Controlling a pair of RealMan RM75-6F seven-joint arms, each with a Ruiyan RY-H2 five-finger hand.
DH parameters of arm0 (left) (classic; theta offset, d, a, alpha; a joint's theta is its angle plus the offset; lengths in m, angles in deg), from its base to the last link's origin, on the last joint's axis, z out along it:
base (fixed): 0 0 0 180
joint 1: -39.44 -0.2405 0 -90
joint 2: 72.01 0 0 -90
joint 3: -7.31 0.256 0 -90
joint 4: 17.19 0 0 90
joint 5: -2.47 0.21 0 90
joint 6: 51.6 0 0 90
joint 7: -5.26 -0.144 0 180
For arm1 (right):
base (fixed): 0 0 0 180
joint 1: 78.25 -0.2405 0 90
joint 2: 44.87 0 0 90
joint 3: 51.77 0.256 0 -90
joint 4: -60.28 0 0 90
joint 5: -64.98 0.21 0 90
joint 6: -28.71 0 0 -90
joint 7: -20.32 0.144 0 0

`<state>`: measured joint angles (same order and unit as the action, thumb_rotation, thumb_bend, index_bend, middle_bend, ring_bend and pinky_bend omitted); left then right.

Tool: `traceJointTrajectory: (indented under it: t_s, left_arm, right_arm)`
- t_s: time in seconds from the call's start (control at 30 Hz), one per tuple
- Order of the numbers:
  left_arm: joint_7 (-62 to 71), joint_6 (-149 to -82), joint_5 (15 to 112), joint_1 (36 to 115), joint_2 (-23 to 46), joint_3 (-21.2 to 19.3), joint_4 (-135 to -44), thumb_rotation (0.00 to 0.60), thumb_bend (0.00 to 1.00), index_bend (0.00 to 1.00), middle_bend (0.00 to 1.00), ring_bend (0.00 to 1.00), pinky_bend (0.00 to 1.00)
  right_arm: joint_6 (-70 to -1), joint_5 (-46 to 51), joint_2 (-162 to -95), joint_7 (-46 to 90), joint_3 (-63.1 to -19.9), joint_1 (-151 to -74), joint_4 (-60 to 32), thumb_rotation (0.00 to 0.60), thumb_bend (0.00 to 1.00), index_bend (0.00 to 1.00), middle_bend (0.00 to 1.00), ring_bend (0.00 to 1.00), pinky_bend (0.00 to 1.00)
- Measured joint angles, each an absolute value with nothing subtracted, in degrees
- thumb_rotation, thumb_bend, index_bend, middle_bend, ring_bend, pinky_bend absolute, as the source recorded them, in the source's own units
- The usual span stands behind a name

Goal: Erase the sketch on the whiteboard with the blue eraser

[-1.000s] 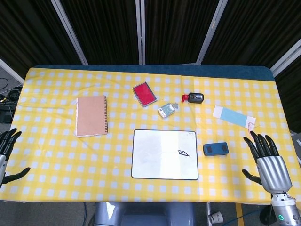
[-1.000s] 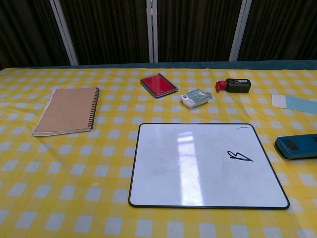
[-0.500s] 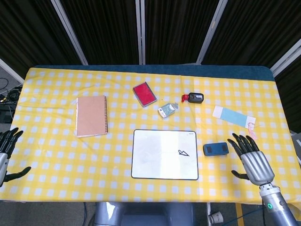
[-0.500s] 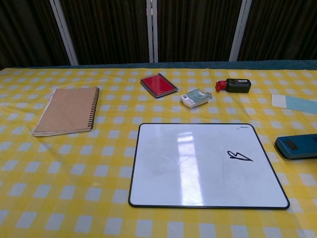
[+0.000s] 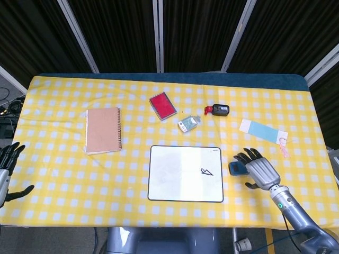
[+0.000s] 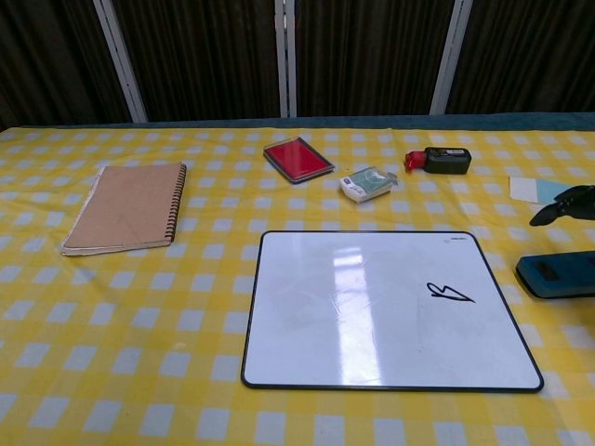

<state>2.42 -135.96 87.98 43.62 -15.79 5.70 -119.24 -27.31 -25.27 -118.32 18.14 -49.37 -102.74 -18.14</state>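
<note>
- Over the eraser (image 5: 240, 168), the right hand (image 5: 258, 170) hides its far end, fingers spread, gripping nothing.
- Left hand (image 5: 6, 168), cut by the frame edge, spread and empty.
- Sketch (image 6: 450, 293) intact on the whiteboard (image 6: 353, 316).

On the yellow checked table (image 5: 63, 174): one whiteboard (image 5: 185, 173) bearing one sketch (image 5: 207, 171), one blue eraser (image 6: 561, 274), one brown spiral notebook (image 5: 103, 129), one red flat case (image 5: 162, 105), one small pale packet (image 5: 188, 124), one black-and-red device (image 5: 218, 110), one light blue paper strip (image 5: 261, 129). Two robot hands in sight, one left hand (image 5: 7, 172) at the table's edge and one right hand (image 5: 257, 168) by the eraser.
</note>
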Motion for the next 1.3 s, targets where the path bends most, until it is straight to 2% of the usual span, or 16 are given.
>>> traceJointTrajectory:
  t_s: [0.17,0.5,0.77,0.97,1.17,1.3]
  left_arm:
    - [3.0,-135.9,87.7,43.7,-15.9,5.6,-119.1,0.600,0.00,0.00,0.00,0.00,0.00]
    - [3.1,-135.6,88.0,44.0,-16.1,5.5,-119.3,0.600,0.00,0.00,0.00,0.00,0.00]
    - [2.4,-134.8,87.4,44.4,-15.7,5.5,-119.1,0.600,0.00,0.00,0.00,0.00,0.00]
    - [2.0,-134.8,87.3,44.4,-15.6,5.5,-119.3,0.600,0.00,0.00,0.00,0.00,0.00]
    - [1.4,-134.7,87.0,44.5,-15.3,5.5,-119.3,0.600,0.00,0.00,0.00,0.00,0.00]
    - [0.9,-134.2,86.5,44.7,-15.1,5.3,-119.3,0.600,0.00,0.00,0.00,0.00,0.00]
  right_arm:
    - [-24.4,-23.6,-119.0,18.8,-49.4,-104.4,-16.1,0.600,0.12,0.24,0.23,0.10,0.20]
    - [-24.2,-22.6,-122.9,17.2,-50.2,-105.5,-9.8,0.600,0.16,0.26,0.27,0.15,0.24]
    - [-25.8,-22.5,-124.9,16.7,-50.7,-105.5,-7.0,0.600,0.17,0.36,0.37,0.25,0.30]
    - [-26.6,-23.1,-126.0,17.3,-51.1,-105.7,-4.9,0.600,0.21,0.47,0.47,0.35,0.36]
    - [-29.4,-24.3,-126.3,19.7,-51.2,-105.8,-5.1,0.600,0.28,0.48,0.48,0.35,0.36]
    - [-31.1,-25.3,-125.2,20.8,-50.8,-106.2,-8.2,0.600,0.44,0.49,0.49,0.36,0.36]
